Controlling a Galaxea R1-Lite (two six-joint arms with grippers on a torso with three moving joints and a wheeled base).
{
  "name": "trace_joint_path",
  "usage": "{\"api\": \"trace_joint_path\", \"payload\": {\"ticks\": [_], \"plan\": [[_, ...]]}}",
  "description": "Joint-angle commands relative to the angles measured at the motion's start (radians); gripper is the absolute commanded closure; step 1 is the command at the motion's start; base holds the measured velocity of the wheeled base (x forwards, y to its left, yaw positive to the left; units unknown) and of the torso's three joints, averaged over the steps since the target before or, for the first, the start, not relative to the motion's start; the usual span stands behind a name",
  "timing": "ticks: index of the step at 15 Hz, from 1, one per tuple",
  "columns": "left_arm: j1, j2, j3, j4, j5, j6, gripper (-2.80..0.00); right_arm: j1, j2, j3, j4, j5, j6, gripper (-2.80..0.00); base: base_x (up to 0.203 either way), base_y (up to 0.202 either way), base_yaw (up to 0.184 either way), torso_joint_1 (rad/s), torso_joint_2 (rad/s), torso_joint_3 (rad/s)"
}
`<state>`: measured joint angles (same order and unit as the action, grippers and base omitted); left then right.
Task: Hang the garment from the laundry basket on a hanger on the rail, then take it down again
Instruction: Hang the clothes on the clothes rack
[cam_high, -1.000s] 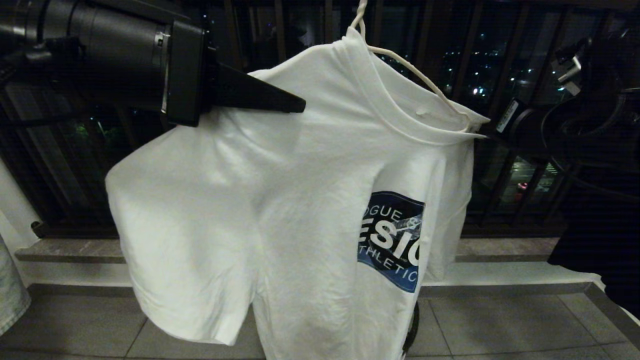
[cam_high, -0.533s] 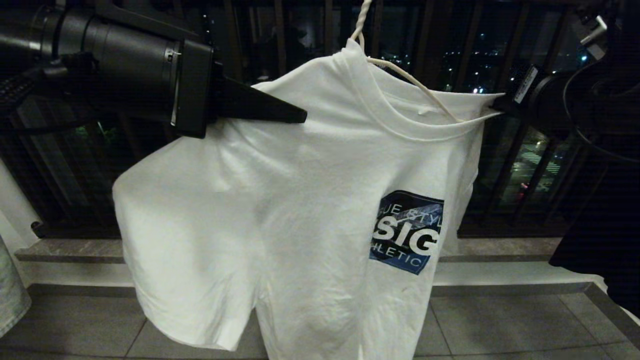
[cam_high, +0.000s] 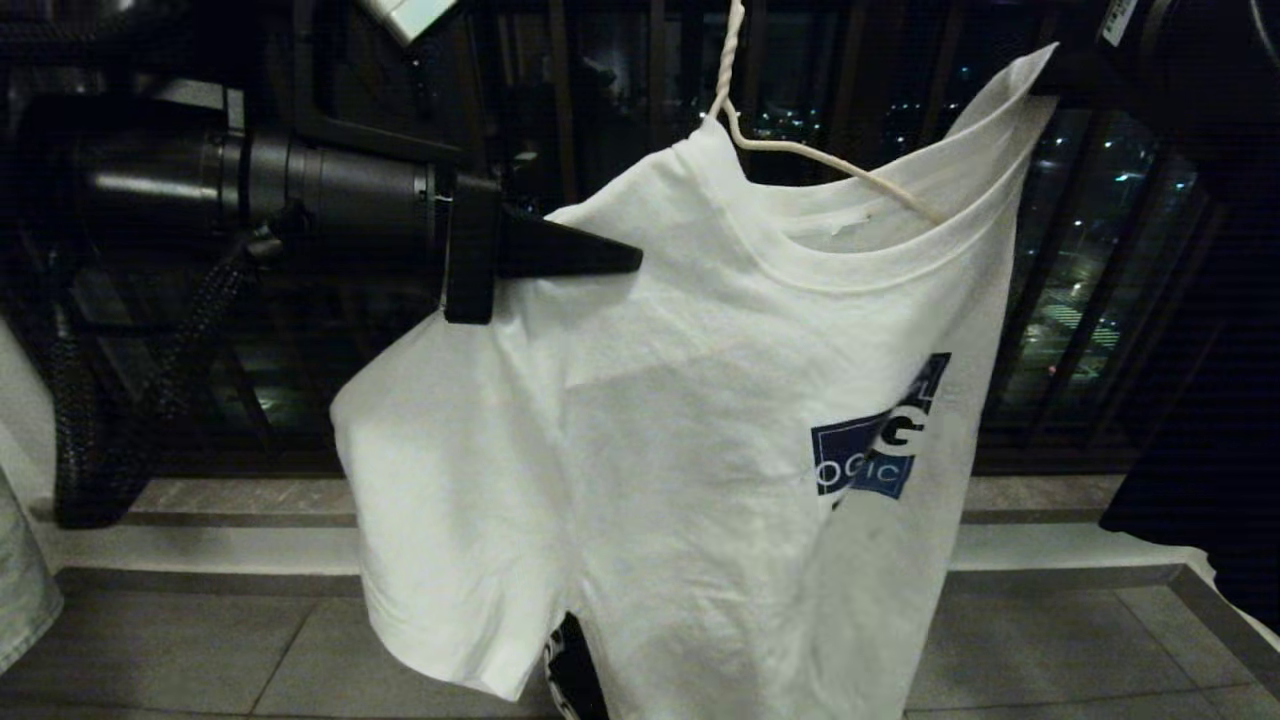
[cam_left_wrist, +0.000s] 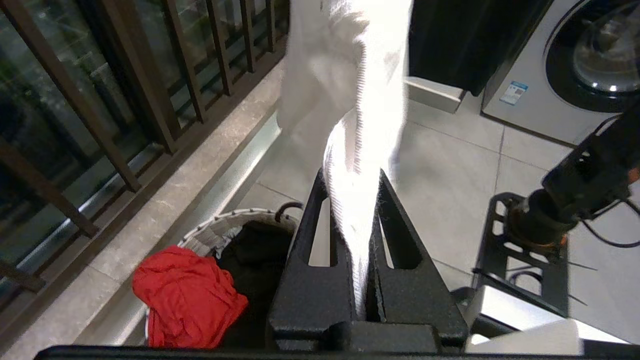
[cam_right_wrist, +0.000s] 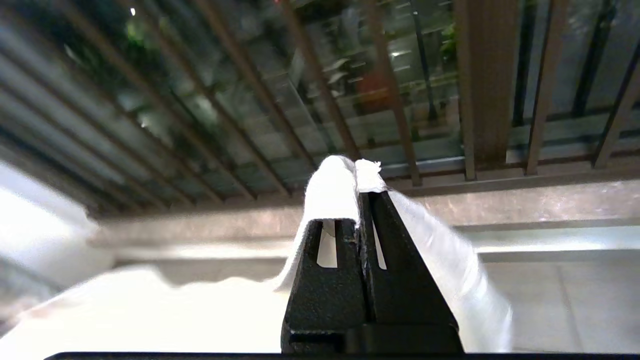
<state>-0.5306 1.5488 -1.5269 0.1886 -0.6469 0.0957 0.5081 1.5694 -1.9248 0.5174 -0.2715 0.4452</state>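
The white garment with its dark blue chest print hangs on the thin off-white wire hanger, whose twisted neck runs up out of the head view. My left gripper is shut on the shirt's left shoulder; in the left wrist view white cloth is pinched between the closed fingers of that gripper. My right gripper is shut on the right side of the collar, held high at the head view's upper right. The laundry basket stands on the floor below. The rail is out of view.
Dark balcony railing bars run behind the shirt, above a stone sill. A red cloth and dark clothing lie in the basket. A washing machine stands to one side. Pale denim hangs at the left edge.
My right gripper has pulled the shirt's collar up and to the right. The left gripper has shifted right and a little lower. The print has folded over.
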Motion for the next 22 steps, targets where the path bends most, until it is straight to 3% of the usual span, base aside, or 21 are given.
{"api": "trace_joint_path", "payload": {"ticks": [1, 2, 4, 7, 9, 11, 13, 17, 20, 22], "plan": [[0.0, -0.019, 0.1, -0.103, -0.002, -0.016, 0.0, 0.11, 0.033, -0.051, 0.06, -0.102, -0.027, 0.0, 0.0, 0.0, 0.0, 0.0, 0.0, 0.0], [0.0, -0.032, 0.151, -0.164, -0.001, -0.041, 0.0, 0.15, 0.041, -0.051, 0.068, -0.176, -0.059, 0.0, 0.0, 0.0, 0.0, 0.0, 0.0, 0.0], [0.0, -0.053, 0.267, -0.311, 0.008, -0.071, 0.0, 0.204, 0.057, -0.051, 0.07, -0.231, -0.094, 0.0, 0.0, 0.0, 0.0, 0.0, 0.0, 0.0], [0.0, -0.078, 0.437, -0.555, 0.078, -0.082, 0.0, 0.232, 0.108, -0.051, 0.054, -0.306, -0.093, 0.0, 0.0, 0.0, 0.0, 0.0, 0.0, 0.0], [0.0, -0.074, 0.538, -0.707, 0.129, -0.083, 0.0, 0.232, 0.136, -0.05, -0.026, -0.396, -0.08, 0.0, 0.0, 0.0, 0.0, 0.0, 0.0, 0.0], [0.0, -0.071, 0.613, -0.839, 0.181, -0.082, 0.0, 0.213, 0.139, -0.049, -0.152, -0.427, -0.059, 0.0, 0.0, 0.0, 0.0, 0.0, 0.0, 0.0], [0.0, -0.071, 0.616, -0.901, 0.204, -0.08, 0.0, 0.19, 0.149, -0.049, -0.276, -0.463, -0.062, 0.0, 0.0, 0.0, 0.0, 0.0, 0.0, 0.0], [-0.026, -0.062, 0.615, -0.931, 0.236, -0.071, 0.0, 0.184, 0.221, -0.049, -0.381, -0.49, -0.069, 0.0, 0.0, 0.0, 0.0, 0.0, 0.0, 0.0], [-0.082, 0.011, 0.62, -1.064, 0.383, -0.056, 0.0, 0.226, 0.251, -0.049, -0.466, -0.508, -0.069, 0.0, 0.0, 0.0, 0.0, 0.0, 0.0, 0.0], [-0.105, 0.071, 0.621, -1.17, 0.459, 0.005, 0.0, 0.257, 0.256, -0.05, -0.512, -0.519, -0.069, 0.0, 0.0, 0.0, 0.0, 0.0, 0.0, 0.0]]}}
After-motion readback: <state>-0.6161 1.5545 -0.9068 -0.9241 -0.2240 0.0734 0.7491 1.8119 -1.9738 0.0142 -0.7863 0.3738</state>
